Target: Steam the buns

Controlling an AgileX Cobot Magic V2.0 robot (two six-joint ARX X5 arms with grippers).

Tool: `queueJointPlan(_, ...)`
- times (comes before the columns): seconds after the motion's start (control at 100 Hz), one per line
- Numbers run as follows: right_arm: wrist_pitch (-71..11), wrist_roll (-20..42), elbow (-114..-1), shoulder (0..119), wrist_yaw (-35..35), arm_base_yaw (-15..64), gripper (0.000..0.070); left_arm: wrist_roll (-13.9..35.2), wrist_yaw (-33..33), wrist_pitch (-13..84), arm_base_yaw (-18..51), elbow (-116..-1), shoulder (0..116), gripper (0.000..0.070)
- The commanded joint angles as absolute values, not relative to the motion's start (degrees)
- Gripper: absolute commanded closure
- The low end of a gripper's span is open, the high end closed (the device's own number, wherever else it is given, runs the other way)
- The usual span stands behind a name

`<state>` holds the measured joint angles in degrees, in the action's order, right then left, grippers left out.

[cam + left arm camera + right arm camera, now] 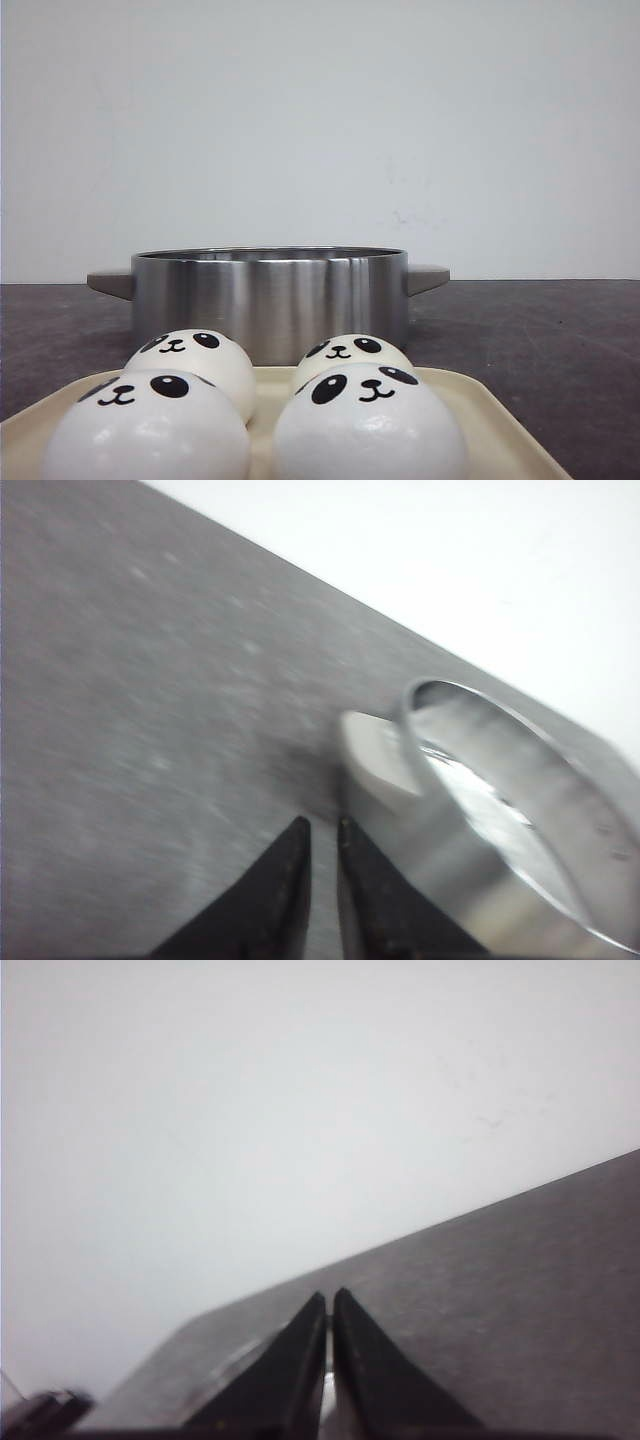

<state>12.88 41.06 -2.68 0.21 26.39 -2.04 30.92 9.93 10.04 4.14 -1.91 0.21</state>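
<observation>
Several white panda-faced buns sit on a cream tray [495, 425] at the front of the table: two at the back [190, 362] [350, 352] and two nearer [150, 430] [370, 430]. A round steel pot [270, 300] with grey side handles stands open just behind the tray. Neither gripper shows in the front view. In the left wrist view my left gripper [322, 825] is slightly open and empty, just short of the pot's handle [375, 760] and rim [520, 780]. In the right wrist view my right gripper [329, 1295] is shut and empty above the dark table.
The dark grey tabletop [540, 330] runs to a plain white wall [320, 120] behind the pot. A small dark object [40, 1410] shows at the corner of the right wrist view; I cannot tell what it is.
</observation>
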Motion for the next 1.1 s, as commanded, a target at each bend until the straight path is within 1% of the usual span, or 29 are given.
queueJointPlan(0.0,13.32,43.55,-5.45,0.21,26.63,-2.02,0.0695,33.93,12.25,10.63,4.14,-2.11,0.21,0.07)
queueJointPlan(0.09,10.41,43.51,-9.17,0.23,26.89,-2.02,0.0696,33.89,16.75,9.93,4.14,-2.96,0.21,0.07)
queueJointPlan(0.16,3.2,41.71,-14.11,0.32,27.03,-2.02,0.0696,33.69,19.77,10.02,4.14,-5.63,0.34,0.0694)
queueJointPlan(0.21,-3.73,38.24,-18.59,0.97,27.07,-2.0,0.0696,33.71,20.82,11.14,4.21,-8.91,0.73,0.0693)
queueJointPlan(0.27,-11.44,32.58,-24.27,2.52,27.2,-2.0,0.0696,33.71,21.28,12.95,4.21,-14.04,2.17,0.0693)
queueJointPlan(0.35,-17.87,24.67,-31.55,6.07,27.18,-2.0,0.0696,32.6,21.3,16.27,4.21,-22.04,6.35,0.0693)
queueJointPlan(0.38,-19.68,22.44,-34.24,7.62,27.14,-2.0,0.0696,31.18,21.41,17.56,4.25,-25.12,8.45,0.0693)
queueJointPlan(0.45,-24.12,17.21,-40.64,11.53,26.0,-2.02,0.0697,25.87,21.98,21.63,4.25,-32.64,13.91,0.0693)
queueJointPlan(0.56,-31.59,8.23,-50.3,16.4,18.83,-2.02,0.0696,15.77,21.78,29.78,4.25,-44.03,22.33,0.0694)
queueJointPlan(0.64,-33.3,2.44,-55.16,18.63,15.27,-2.02,0.0696,9.93,20.99,34.15,4.25,-50.41,27.16,0.0694)
queueJointPlan(0.68,-32.8,1.74,-56.6,19.18,15.18,-2.02,0.0696,7.75,20.82,35.03,4.34,-52.93,29.1,0.0694)
queueJointPlan(0.71,-32.05,2.61,-57.32,19.49,15.4,-2.02,0.0696,7.09,20.84,34.96,4.43,-53.93,29.85,0.0687)
queueJointPlan(0.74,-31.14,4.08,-57.76,19.64,15.38,-1.98,0.0693,6.85,20.84,34.54,4.54,-54.85,30.5,0.0654)
queueJointPlan(0.76,-30.61,5.15,-57.91,19.68,15.38,-1.96,0.0686,6.85,20.84,34.22,4.54,-55.31,30.83,0.0619)
queueJointPlan(0.79,-29.89,6.68,-57.95,19.68,15.4,-1.96,0.0649,6.87,20.84,33.65,4.54,-55.81,31.2,0.054)
queueJointPlan(0.81,-29.61,7.57,-57.95,19.68,15.4,-1.96,0.06,6.87,20.84,33.15,4.54,-55.96,31.35,0.0474)
queueJointPlan(0.83,-29.56,8.29,-57.95,19.73,15.49,-1.96,0.0535,6.87,20.86,32.64,4.54,-56.03,31.44,0.04)
queueJointPlan(0.86,-29.67,9.1,-57.95,19.79,15.99,-1.96,0.0405,6.96,20.88,32.1,4.6,-56.03,31.42,0.0287)
queueJointPlan(0.89,-30.0,9.58,-57.93,19.9,17.15,-1.96,0.0253,7.03,20.88,31.9,4.82,-56.03,31.4,0.019)
queueJointPlan(0.92,-30.33,10.41,-57.93,20.23,18.81,-1.96,0.0121,7.25,20.91,31.94,5.13,-56.03,31.31,0.0127)
queueJointPlan(0.94,-30.63,11.14,-57.93,20.56,20.32,-1.96,0.0067,7.35,21.08,32.12,5.37,-56.03,31.22,0.0101)
queueJointPlan(0.96,-30.89,11.92,-57.93,20.93,22.13,-1.96,0.0046,7.42,21.12,32.32,5.65,-56.03,31.14,0.0092)
queueJointPlan(1.01,-31.64,13.5,-57.93,22.24,26.13,-1.96,0.0046,8.21,21.15,33.06,6.46,-56.03,30.98,0.0096)
queueJointPlan(1.09,-32.25,15.0,-57.93,24.71,30.41,-1.96,0.0046,9.02,21.98,35.2,7.99,-56.03,30.94,0.0099)
